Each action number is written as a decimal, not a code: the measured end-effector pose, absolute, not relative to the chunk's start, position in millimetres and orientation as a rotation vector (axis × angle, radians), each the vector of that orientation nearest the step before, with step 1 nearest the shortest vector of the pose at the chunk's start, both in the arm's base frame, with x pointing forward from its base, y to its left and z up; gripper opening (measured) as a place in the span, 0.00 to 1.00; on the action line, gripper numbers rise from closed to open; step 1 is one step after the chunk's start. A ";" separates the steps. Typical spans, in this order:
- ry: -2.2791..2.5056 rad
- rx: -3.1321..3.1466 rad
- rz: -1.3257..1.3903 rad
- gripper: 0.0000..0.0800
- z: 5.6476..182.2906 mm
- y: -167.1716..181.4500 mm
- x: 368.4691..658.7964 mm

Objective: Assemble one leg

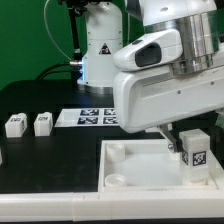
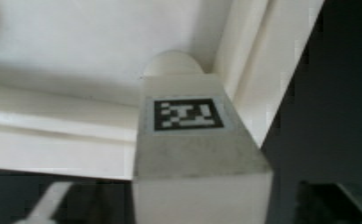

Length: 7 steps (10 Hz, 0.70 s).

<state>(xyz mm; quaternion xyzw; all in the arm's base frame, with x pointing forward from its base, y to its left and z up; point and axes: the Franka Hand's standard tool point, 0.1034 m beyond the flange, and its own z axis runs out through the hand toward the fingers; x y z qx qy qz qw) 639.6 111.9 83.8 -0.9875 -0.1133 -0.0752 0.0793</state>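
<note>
You will note the claw [image 1: 188, 136] is closing on the small white plastic block-like leg [image 1: 196, 153], which stands directly beneath it, long axis upright, at the exterior view's right corner of the large white square panel [image 1: 130, 160].

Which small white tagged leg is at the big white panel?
The small white plastic leg at the exterior view's right, upright at the large white panel; two other legs lie on the black table.
</note>
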 end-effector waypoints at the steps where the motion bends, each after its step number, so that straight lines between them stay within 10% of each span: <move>1: -0.339 -2.955 -0.225 0.49 83.7 111.8 639.6; 7: 0.253 -2.945 -0.209 0.37 84.0 108.3 638.2</move>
